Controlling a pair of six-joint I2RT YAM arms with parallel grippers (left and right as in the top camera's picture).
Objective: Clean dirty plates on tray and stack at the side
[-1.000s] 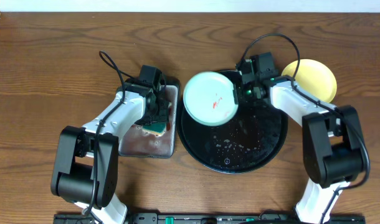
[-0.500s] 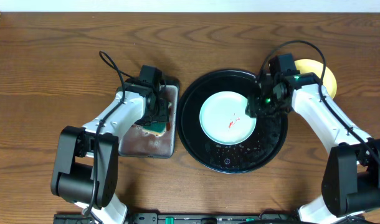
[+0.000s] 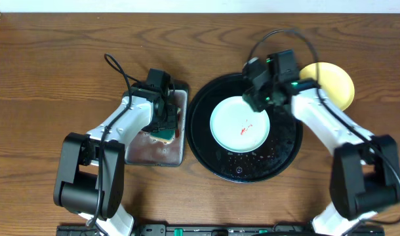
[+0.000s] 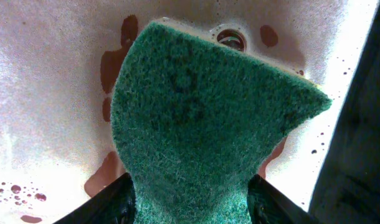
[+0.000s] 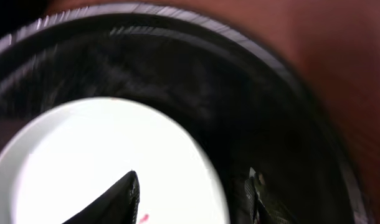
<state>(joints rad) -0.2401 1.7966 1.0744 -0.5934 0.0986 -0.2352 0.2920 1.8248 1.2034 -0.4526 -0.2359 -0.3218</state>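
A pale mint plate [image 3: 239, 124] with a small red smear [image 3: 244, 130] lies flat in the middle of the black tray [image 3: 252, 164]. Over its far right rim hovers my right gripper [image 3: 256, 98], open. In the right wrist view the plate [image 5: 103, 162] has its edge running between the spread fingers of that gripper [image 5: 193, 177], untouched, with the tray [image 5: 258, 112] beyond. A yellow plate [image 3: 334, 82] rests on the table right of the tray. My left gripper [image 3: 166, 124] is part open around the green sponge [image 4: 202, 118] in the grey pan [image 3: 147, 154].
Reddish water pools in the pan [image 4: 47, 93] around the sponge. Droplets speckle the tray's near part [image 3: 242, 157]. Cables loop above both wrists. Brown wooden table [image 3: 49, 65] extends left and behind.
My right gripper brought the mint plate from the tray's far left edge down flat onto the tray, let it go, and moved back toward the plate's far rim. The left arm stayed still.
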